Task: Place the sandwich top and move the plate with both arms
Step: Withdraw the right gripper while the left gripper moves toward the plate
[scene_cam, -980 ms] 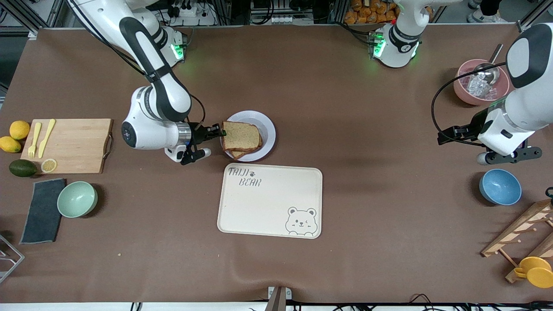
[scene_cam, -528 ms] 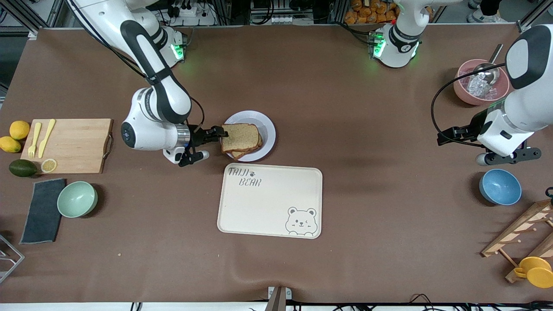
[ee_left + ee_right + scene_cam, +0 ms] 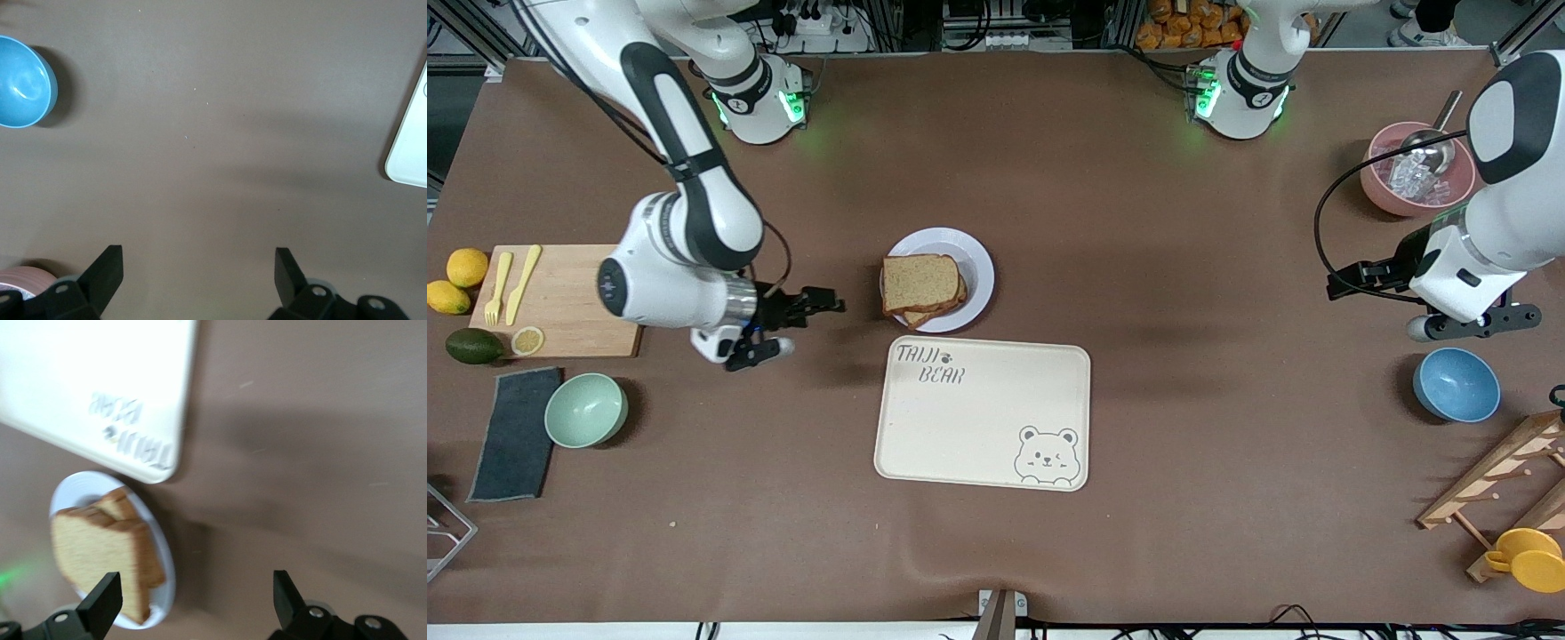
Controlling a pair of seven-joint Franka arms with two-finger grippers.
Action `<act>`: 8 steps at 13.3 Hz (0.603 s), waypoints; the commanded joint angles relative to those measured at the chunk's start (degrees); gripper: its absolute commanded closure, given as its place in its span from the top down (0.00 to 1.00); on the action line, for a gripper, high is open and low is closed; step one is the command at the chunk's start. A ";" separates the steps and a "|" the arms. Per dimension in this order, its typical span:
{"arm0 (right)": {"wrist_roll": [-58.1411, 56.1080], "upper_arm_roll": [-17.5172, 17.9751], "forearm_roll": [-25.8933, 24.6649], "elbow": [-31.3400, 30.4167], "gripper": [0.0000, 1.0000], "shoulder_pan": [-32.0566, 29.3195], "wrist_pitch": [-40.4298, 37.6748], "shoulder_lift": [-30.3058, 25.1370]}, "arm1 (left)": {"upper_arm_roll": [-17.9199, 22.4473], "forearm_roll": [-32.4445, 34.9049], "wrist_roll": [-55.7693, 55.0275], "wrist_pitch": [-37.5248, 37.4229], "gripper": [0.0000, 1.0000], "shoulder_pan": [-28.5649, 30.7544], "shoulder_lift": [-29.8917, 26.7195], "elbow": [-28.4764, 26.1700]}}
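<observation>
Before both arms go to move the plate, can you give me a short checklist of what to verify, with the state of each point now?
1. Sandwich top lies on the stack on the plate: ok.
2. Right gripper holds nothing, jaws open: ok.
3. Left gripper jaws open: ok.
4. Right gripper is apart from the plate, over bare table: ok.
5. Left gripper close to the plate: not ok, it waits near the blue bowl.
6. Slices squarely aligned: cannot tell.
</observation>
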 commanded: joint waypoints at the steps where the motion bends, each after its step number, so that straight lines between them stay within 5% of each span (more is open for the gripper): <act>1: 0.00 -1.21 -6.22 0.57 1.00 -2.82 -0.62 -2.15 | -0.26 -2.24 -0.62 0.92 1.00 0.89 -0.37 -0.06; 8: 0.35 -13.34 -21.87 2.67 1.00 -3.53 -5.87 -11.55 | -0.95 -21.04 0.87 5.82 1.00 0.28 5.16 -1.90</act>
